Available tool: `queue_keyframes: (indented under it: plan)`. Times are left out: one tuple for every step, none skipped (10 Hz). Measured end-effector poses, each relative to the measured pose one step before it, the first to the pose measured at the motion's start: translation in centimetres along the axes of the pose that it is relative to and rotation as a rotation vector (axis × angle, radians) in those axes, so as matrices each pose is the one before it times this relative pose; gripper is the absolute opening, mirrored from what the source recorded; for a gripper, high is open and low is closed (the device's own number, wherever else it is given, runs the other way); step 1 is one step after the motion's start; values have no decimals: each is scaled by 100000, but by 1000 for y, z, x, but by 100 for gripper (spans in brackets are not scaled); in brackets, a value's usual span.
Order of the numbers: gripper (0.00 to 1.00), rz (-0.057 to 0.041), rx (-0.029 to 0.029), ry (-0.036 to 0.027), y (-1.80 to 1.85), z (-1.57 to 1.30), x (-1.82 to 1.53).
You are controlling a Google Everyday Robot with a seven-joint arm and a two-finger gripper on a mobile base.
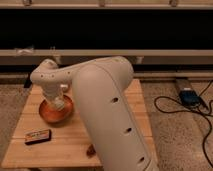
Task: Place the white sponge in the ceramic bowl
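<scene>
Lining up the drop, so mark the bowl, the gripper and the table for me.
bowl [50, 116]: camera view, orange front wall.
gripper [58, 103]: camera view, white tip over the bowl.
table [65, 145]: camera view, bare wood at front.
</scene>
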Motion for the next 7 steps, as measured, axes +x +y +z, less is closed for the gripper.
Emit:
queue_keyframes:
  plan:
    - [80, -917, -677, -248, 91, 95, -97]
    - [80, -73, -146, -157, 17, -35, -31]
    - [80, -44, -27, 14, 38, 6, -12]
    - [80, -7, -17, -2, 10, 5, -2]
    - [80, 3, -43, -38, 13, -12, -4]
    - [80, -83, -55, -6, 60, 11, -18]
    - [80, -11, -25, -4, 15, -3, -1]
